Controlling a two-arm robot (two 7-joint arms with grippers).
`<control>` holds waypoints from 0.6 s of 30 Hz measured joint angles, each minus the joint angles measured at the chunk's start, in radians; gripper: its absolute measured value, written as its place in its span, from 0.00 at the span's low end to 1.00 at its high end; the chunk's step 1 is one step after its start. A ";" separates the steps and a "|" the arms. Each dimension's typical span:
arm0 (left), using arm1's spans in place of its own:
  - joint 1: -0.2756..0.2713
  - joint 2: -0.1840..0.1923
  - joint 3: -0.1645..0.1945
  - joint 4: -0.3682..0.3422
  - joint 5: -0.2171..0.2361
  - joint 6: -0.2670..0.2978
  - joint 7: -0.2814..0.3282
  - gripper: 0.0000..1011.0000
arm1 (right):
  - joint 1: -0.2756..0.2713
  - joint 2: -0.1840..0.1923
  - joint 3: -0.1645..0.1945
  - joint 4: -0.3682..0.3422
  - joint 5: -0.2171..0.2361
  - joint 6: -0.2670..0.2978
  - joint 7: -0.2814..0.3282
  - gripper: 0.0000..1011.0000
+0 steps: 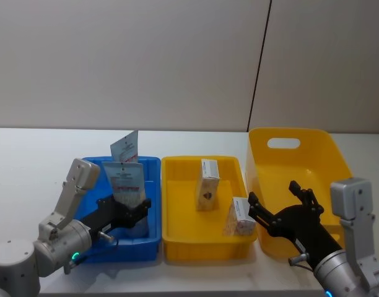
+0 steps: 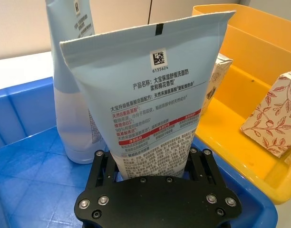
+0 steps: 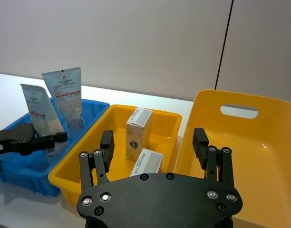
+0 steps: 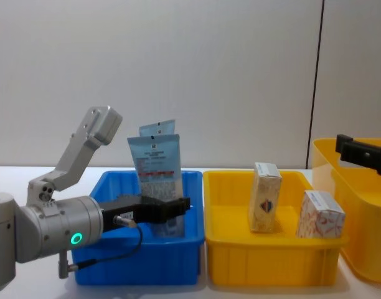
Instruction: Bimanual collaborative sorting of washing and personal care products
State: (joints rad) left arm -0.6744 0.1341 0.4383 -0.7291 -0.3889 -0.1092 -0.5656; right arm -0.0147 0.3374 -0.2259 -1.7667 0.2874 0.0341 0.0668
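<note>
While two tubes (image 1: 126, 179) (image 1: 125, 147) stand upright, two boxes (image 1: 208, 184) (image 1: 240, 215) sit nearby.

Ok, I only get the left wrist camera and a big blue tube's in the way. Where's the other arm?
Observer: The right gripper hovers open and empty above the front edge of the big yellow bin with a handle hole.
Operator: And what's that box peeking out behind my tube?
Observer: A cream box with a blue-red emblem, upright in the smaller yellow bin, just right of the pale-blue tube your left gripper is closing around.
</note>
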 joint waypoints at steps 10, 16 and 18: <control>0.036 0.025 -0.014 -0.102 0.004 0.005 0.016 0.54 | 0.000 0.000 0.000 0.000 0.000 0.000 0.000 0.99; 0.079 0.065 -0.028 -0.234 0.006 0.034 0.039 0.50 | 0.000 0.000 0.000 0.000 0.000 0.000 0.000 0.99; 0.090 0.075 -0.031 -0.265 0.007 0.042 0.044 0.49 | 0.000 0.000 0.000 0.000 0.000 0.000 0.000 0.99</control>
State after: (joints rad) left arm -0.5847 0.2086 0.4076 -0.9943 -0.3823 -0.0676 -0.5219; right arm -0.0147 0.3375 -0.2259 -1.7667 0.2874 0.0341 0.0668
